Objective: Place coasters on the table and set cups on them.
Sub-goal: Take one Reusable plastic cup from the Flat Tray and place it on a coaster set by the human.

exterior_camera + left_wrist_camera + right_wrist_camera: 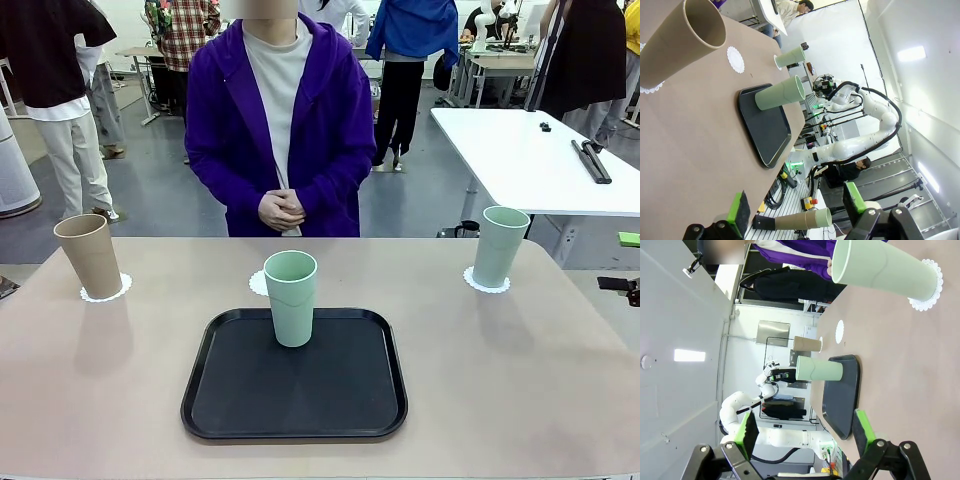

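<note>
Black tray (pixel 215 400) fills the near middle of the beige table (pixel 520 390). On its far half, toward twelve o'clock, stands the one mint cup (pixel 291 298) not yet on paper. It is upright, mouth up, on the tray's floor. The middle coaster (pixel 258 283) lies bare on the table just past the tray's far rim, at about eleven o'clock from the cup and partly hidden behind it.

By its look the tumbler is light, stiff and matte, so the pads should bite without slipping. Tall, empty and narrow at the foot, it would likely tip if nudged high. A hold across the body near mid-height, by the faint step in its wall, seems safest, and the upward flare should keep it from sliding through. The doily is thin paper and may skate or crumple unless the cup is lowered straight onto it.

At ten o'clock from the tray the tan cup (pixel 90 256) sits on the left coaster (pixel 118 290). At two o'clock the second mint cup (pixel 498 246) sits on the right coaster (pixel 487 286).

Both tools are clear of the work. The left gripper (pixel 795 210) has its green-padded fingers spread wide with nothing between them, and the right gripper (pixel 805 432) is likewise spread and empty.

At twelve o'clock, beyond the far edge, a person (pixel 280 110) in a purple jacket stands with hands (pixel 281 210) clasped.
</note>
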Motion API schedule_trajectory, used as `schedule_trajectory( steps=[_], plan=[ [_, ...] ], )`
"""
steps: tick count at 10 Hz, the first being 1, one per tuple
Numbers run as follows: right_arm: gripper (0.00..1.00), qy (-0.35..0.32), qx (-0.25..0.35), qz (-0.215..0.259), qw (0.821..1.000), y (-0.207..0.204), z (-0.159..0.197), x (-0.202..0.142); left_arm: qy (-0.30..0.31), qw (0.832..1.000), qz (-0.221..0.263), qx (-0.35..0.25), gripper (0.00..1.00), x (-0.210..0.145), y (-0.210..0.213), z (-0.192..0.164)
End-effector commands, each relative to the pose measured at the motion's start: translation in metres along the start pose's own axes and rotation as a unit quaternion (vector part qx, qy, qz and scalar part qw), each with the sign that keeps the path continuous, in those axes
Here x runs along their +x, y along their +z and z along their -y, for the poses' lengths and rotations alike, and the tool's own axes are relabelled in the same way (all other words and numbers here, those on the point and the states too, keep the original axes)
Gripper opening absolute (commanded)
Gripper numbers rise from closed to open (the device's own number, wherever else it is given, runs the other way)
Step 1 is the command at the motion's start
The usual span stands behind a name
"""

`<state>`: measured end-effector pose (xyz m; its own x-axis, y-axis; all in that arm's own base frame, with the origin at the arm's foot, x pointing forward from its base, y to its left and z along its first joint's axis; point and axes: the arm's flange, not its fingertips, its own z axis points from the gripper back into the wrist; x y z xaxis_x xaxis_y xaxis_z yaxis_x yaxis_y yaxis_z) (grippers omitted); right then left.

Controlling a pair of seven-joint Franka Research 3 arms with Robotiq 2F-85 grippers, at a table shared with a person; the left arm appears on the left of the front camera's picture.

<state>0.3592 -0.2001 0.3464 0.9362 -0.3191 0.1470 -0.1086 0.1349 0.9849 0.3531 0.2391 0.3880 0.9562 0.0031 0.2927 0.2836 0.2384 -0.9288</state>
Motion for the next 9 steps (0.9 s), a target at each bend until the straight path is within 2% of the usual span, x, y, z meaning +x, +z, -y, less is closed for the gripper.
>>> schedule_trajectory(
  steps=[1,8,9],
  plan=[
    [1.00,-0.002,0.001,0.001,1.000,0.000,0.001,-0.001,-0.002,1.000,0.003,-0.002,1.00,-0.001,0.001,0.002],
    [1.00,0.000,0.000,0.000,1.000,0.000,0.000,0.000,-0.002,1.000,0.003,-0.002,1.00,-0.001,0.001,0.002],
    [1.00,0.028,0.007,-0.014,0.999,0.006,-0.012,0.006,-0.002,1.000,0.003,-0.002,1.00,-0.001,0.001,0.002]
  ],
)
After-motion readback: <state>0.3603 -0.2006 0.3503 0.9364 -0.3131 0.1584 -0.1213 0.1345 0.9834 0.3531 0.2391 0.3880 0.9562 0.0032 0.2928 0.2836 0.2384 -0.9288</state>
